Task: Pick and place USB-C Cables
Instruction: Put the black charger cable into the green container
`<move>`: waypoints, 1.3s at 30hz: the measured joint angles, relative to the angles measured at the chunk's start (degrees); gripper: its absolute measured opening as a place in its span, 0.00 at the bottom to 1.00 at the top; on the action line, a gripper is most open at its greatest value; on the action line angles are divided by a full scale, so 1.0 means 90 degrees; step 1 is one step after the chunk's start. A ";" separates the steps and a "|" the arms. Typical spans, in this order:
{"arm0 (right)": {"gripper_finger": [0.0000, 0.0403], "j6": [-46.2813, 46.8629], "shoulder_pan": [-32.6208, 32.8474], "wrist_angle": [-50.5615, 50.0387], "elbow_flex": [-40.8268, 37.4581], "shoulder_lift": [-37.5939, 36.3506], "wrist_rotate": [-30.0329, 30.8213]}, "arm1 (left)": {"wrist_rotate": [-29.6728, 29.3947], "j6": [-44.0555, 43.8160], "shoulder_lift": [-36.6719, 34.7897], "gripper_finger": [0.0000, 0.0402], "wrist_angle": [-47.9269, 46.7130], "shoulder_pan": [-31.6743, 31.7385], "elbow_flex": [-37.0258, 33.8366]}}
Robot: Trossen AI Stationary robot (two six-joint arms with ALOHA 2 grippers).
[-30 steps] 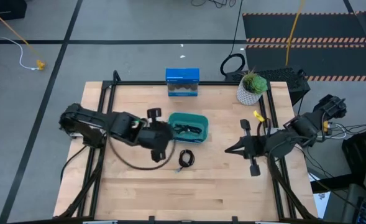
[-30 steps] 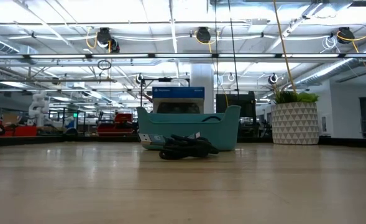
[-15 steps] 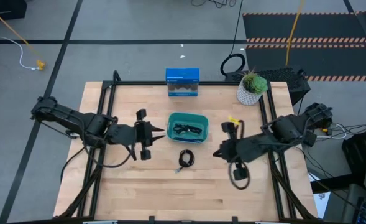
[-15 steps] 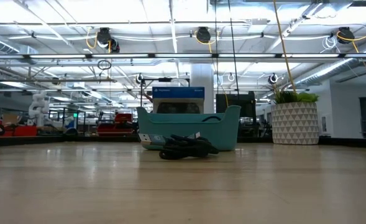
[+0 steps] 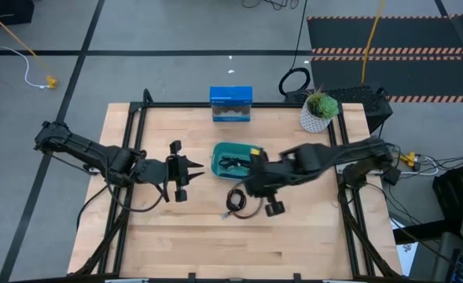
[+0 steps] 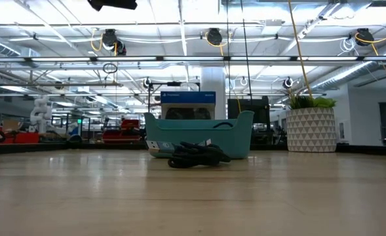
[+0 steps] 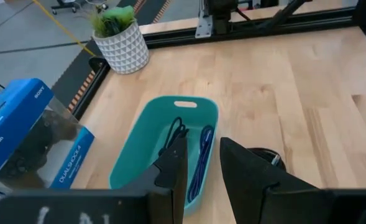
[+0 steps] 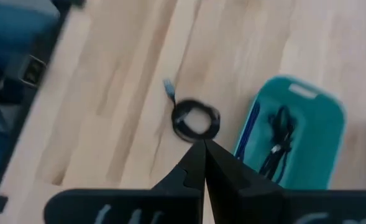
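Observation:
One black coiled USB-C cable [image 5: 235, 200] lies flat on the bare wood in front of the teal bin [image 5: 219, 149]; it also shows in the low view [image 6: 193, 155] and the right wrist view [image 8: 195, 121]. An elongated black cable [image 7: 175, 134] and a blue-purple cable [image 7: 202, 155] lie inside the bin [image 7: 139, 143]. My right gripper [image 5: 247, 187], shut [image 8: 202, 146], hovers above the table between the bin and the coiled cable. My left gripper [image 5: 198, 168], open [image 7: 201, 149], waits left of the bin, pointing at it.
A blue boxed item [image 5: 231, 104] stands behind the bin at the far edge. A potted plant [image 5: 317, 112] sits at the far right corner. A large black ring-shaped loop [image 5: 295, 81] lies on the floor beyond the table. Bare wood stretches toward the near edge.
My right arm has swung from the table's right edge toward the left, ending over the middle by the bin and the coiled cable. My left arm has drawn back from the bin toward the left edge and levelled out. The coiled cable has not moved.

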 joint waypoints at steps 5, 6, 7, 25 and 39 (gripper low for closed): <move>0.01 -0.0096 -0.0260 -0.0209 -0.0002 0.0638 -0.0023 | 0.0001 -0.0029 0.0000 0.24 -0.0010 0.0000 -0.0004; 0.02 -0.0145 -0.0268 -0.0199 -0.0021 0.0752 -0.0021 | 0.0002 -0.0038 0.0000 0.24 -0.0011 0.0000 -0.0004; 0.03 -0.0194 -0.0268 -0.0196 -0.0036 0.0868 -0.0025 | 0.0002 -0.0053 0.0002 0.24 -0.0014 0.0000 -0.0004; 0.31 -0.1405 -0.0120 0.2588 -0.2402 0.1473 -0.0165 | 0.0010 -0.0117 0.0005 0.24 -0.0024 -0.0046 -0.0004; 0.40 -0.1902 -0.0284 0.4386 -0.3848 0.1470 -0.0501 | 0.0007 -0.0147 0.0005 0.24 -0.0024 -0.0046 -0.0004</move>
